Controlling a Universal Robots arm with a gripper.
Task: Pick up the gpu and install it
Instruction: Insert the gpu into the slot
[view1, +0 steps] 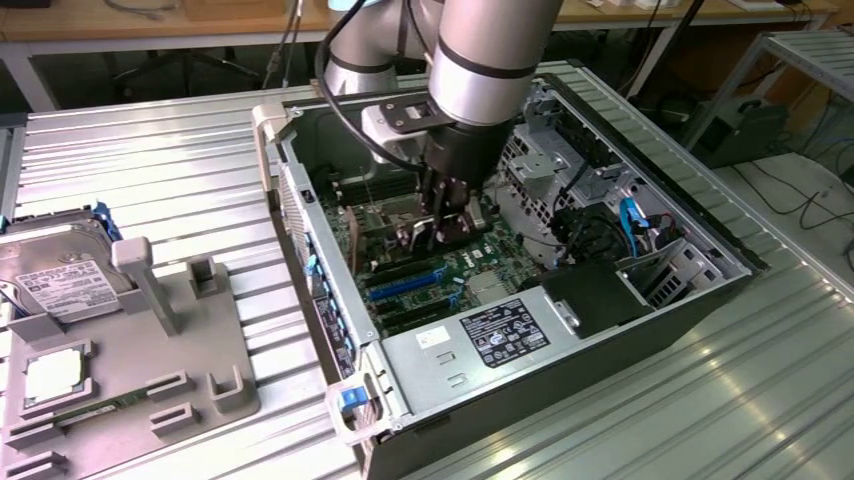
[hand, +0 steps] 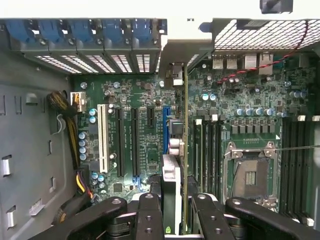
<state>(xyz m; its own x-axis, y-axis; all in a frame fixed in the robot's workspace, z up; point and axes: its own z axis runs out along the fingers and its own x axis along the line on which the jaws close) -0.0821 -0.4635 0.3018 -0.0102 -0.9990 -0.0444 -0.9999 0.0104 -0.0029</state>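
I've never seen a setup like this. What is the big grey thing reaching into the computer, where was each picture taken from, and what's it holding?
The big grey thing is a robot arm, and the dark claw at its end is its gripper. The exterior view is from a camera standing apart, looking down on everything. The wrist view is from a camera on the arm's wrist, looking past the fingers into the open computer case, which lies on a ribbed metal table. The green board inside is the motherboard. The gripper is closed on the gpu, a thin card seen edge-on, upright over the motherboard; whether it sits in a slot I cannot tell. At the exterior view's left, a grey holder carries a hard drive and a square chip.
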